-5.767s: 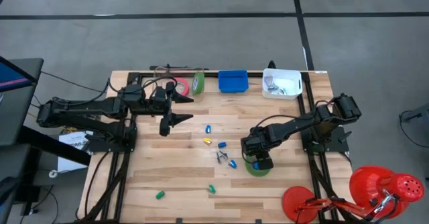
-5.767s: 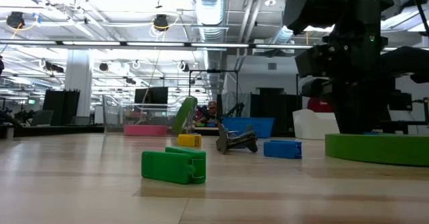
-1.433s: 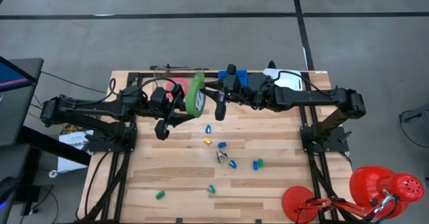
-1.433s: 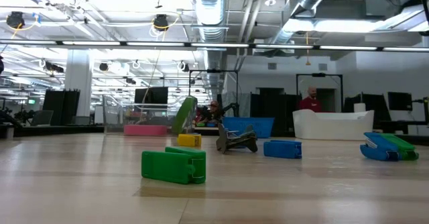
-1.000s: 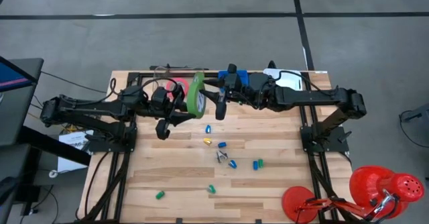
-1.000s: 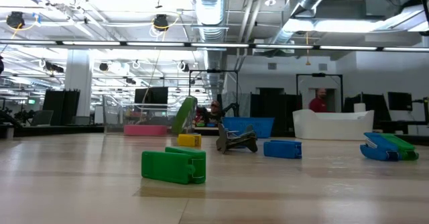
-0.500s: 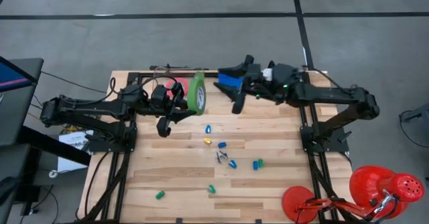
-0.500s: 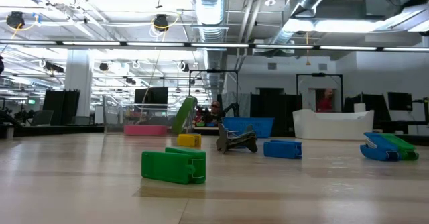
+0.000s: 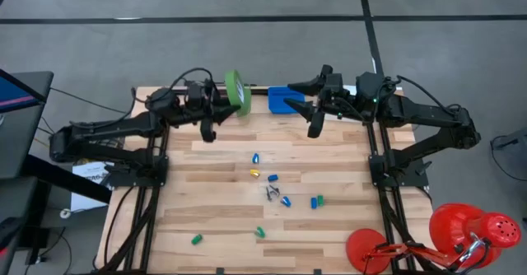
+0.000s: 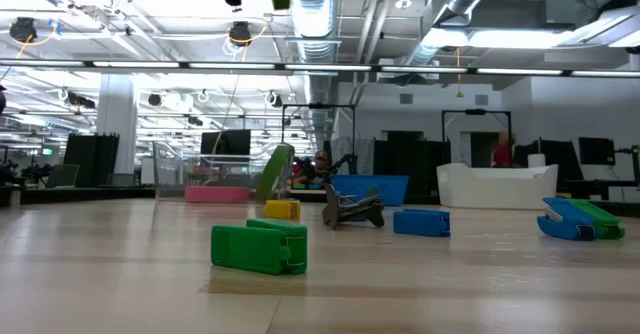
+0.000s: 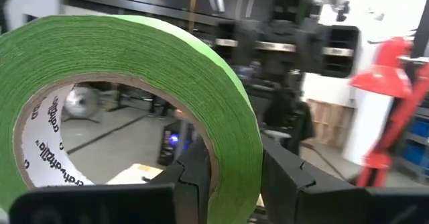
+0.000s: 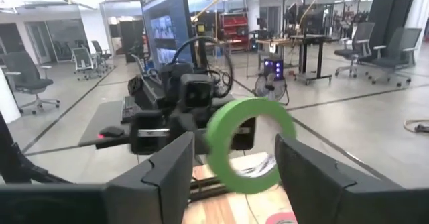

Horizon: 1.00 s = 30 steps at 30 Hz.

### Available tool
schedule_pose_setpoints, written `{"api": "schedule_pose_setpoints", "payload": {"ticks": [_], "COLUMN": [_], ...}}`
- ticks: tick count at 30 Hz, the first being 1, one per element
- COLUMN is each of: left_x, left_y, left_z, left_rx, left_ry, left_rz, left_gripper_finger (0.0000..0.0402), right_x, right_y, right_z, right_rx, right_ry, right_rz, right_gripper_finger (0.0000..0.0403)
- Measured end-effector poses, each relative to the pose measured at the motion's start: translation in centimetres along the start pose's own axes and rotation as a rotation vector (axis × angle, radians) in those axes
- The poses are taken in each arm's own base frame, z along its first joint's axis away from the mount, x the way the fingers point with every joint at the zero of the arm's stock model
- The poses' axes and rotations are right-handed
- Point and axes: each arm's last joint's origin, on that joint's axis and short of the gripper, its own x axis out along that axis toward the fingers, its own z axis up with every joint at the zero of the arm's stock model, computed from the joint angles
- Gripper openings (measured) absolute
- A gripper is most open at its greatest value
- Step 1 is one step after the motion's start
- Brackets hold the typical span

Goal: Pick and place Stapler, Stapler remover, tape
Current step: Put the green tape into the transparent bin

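- Tape first: a green roll of tape [image 9: 239,92] is held up in the air over the far edge of the tabletop [image 9: 214,209], standing on edge, just beside the blue bin [image 9: 286,100].
- Left claw [image 9: 221,104] is closed on that green roll — in the left wrist view one dark finger [image 11: 201,177] passes through the open centre and the other presses the outer face of the band [image 11: 134,56].
- Right claw [image 9: 310,104] hangs over the blue bin at the far edge, fingers spread wide and holding nothing; in the right wrist view the two dark fingers [image 12: 167,170] frame the green roll [image 12: 249,143] from a short way off, not touching it.
- Another green roll [image 10: 274,171] leans tilted at the far side of the tabletop in the low view, with a pink-red roll [image 10: 217,193] lying flat beside it.
- Small coloured pieces lie scattered on the middle of the tabletop: a green one [image 10: 260,247] nearest the low camera, a yellow one [image 10: 282,209], a blue one [image 10: 421,221], and a blue-and-green pair [image 10: 580,218] off to the side.
- Dark metal staple remover [image 10: 351,208] sits among them, between the yellow and blue pieces.
- White bin [image 10: 497,187] stands at the far edge beyond the blue one.
- Red lamp [image 9: 469,230] sits at the near right corner — its base on the tabletop.
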Motion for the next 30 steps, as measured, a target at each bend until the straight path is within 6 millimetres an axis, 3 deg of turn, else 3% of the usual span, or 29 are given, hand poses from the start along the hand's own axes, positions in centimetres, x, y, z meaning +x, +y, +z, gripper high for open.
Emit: {"api": "schedule_pose_setpoints", "payload": {"ticks": [5,15,30], "left_x": [-0.3,-1.6,-3.3], "left_y": [1.9,4.8,7.6], "left_z": [-0.1,-2.3,-3.7], "left_rx": [0.007,-0.048,-0.052], "left_ry": [0.042,0.307,0.458], "left_rz": [0.092,0.273,0.604], "left_gripper_finger": [0.0085,0.0085,0.0085], "right_x": [0.2,0.6,0.6], "right_y": [0.0,0.0,-0.1], "right_z": [-0.5,-1.3,-1.3], "right_rx": [-0.005,-0.018,-0.019], "right_ry": [0.039,0.097,0.101], "right_rz": [-0.003,-0.008,-0.011], "right_gripper_finger": [0.0183,0.0160,0.0139]}}
